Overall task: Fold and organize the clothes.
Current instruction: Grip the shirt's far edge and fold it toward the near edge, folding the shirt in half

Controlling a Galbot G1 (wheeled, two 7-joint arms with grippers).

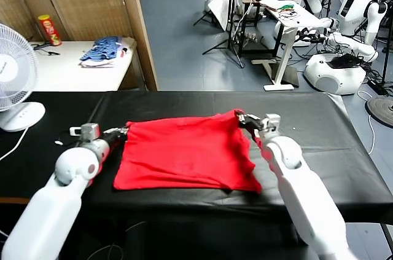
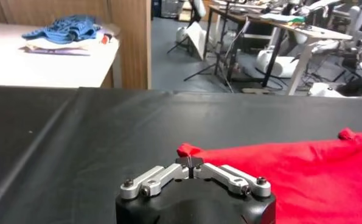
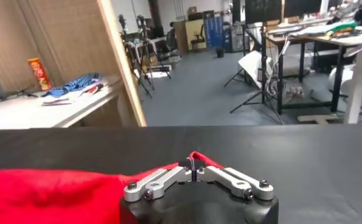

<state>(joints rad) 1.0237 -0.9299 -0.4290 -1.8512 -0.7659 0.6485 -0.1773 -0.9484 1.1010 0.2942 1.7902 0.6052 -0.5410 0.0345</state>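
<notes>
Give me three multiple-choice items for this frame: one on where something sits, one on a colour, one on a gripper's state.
1. Where does the blue striped clothes pile lie?
A. On the white side table
B. On the black table beside the shirt
C. On the floor

2. What colour is the T-shirt on the black table?
A. Blue
B. Red
C. White

3. What is the left gripper doing?
A. Open above the shirt
B. Shut on a corner of the T-shirt
C. Shut on the fan

Answers:
1. A: the head view shows the pile on the white table beyond the black one.
2. B: it is bright red in all views.
3. B: its wrist view shows the jaws closed on a red corner; the right gripper likewise pinches the other far corner.
</notes>
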